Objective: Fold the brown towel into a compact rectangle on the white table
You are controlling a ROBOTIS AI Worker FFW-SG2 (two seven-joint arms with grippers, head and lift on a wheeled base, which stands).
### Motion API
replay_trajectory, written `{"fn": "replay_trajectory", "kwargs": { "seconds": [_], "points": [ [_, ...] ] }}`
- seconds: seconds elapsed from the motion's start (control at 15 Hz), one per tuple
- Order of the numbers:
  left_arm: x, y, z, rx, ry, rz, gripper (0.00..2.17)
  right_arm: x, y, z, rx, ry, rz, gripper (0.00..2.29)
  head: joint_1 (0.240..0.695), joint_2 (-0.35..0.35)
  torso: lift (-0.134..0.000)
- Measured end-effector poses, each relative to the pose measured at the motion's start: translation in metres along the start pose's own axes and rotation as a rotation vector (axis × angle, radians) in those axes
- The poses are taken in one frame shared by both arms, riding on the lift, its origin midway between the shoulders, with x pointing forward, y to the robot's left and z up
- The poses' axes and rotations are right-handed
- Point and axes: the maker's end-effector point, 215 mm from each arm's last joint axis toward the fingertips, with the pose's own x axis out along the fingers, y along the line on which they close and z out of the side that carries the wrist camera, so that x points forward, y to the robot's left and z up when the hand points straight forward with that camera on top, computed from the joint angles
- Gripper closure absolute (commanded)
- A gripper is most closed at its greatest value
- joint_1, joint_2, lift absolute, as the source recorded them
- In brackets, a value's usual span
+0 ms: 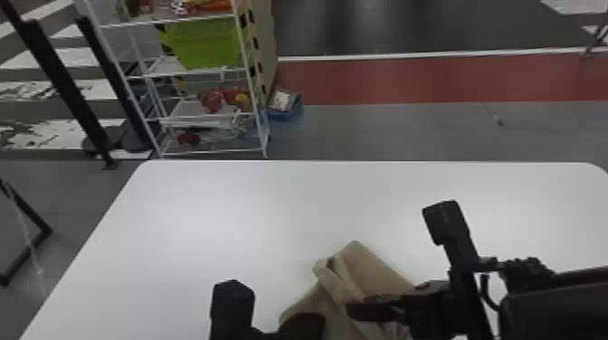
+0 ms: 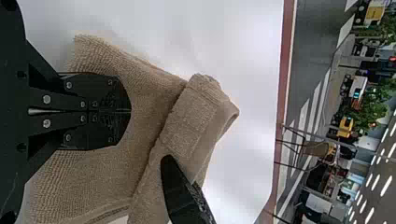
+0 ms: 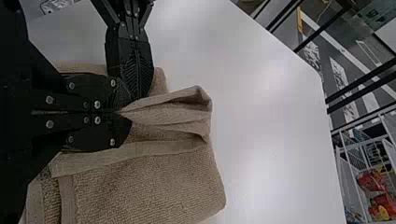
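Head view: towel (image 1: 373, 269) on the table (image 1: 203, 217), its raised fold (image 1: 334, 285) slanting away and leftward from the right gripper (image 1: 355, 310).
Right gripper pinches it; left gripper (image 1: 316, 320), fingers together, sits farther from it, at the towel's left side.

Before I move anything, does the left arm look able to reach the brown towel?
Probably yes: the left claw is over the brown towel, with nothing visible between, but its closed fingers may need opening.
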Motion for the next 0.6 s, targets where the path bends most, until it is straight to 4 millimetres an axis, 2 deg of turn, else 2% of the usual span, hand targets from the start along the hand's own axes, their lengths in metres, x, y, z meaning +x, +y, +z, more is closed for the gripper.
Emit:
{"fn": "replay_trajectory", "kwargs": {
  "seconds": [0.33,0.4,0.47,0.53,0.6],
  "points": [
    [0.0,-0.005,-0.001,0.001,-0.005,-0.007,1.73,0.003,0.018,-0.007,-0.027,0.013,0.009,1.27,0.695,0.151,-0.123],
    [-0.001,-0.006,0.0,0.002,-0.01,-0.008,1.73,0.004,0.017,-0.008,-0.032,0.017,-0.004,0.89,0.695,0.152,-0.123],
    [-0.002,-0.007,0.0,0.003,-0.014,-0.009,1.73,0.006,0.014,-0.01,-0.032,0.023,-0.014,0.4,0.695,0.151,-0.123],
    [-0.002,-0.007,0.001,0.005,-0.018,-0.01,1.73,0.009,0.011,-0.013,-0.028,0.032,-0.017,0.17,0.695,0.148,-0.123],
    [-0.002,-0.008,0.001,0.006,-0.02,-0.011,1.73,0.012,0.01,-0.017,-0.022,0.038,-0.01,0.05,0.695,0.148,-0.123]
  ]
}}
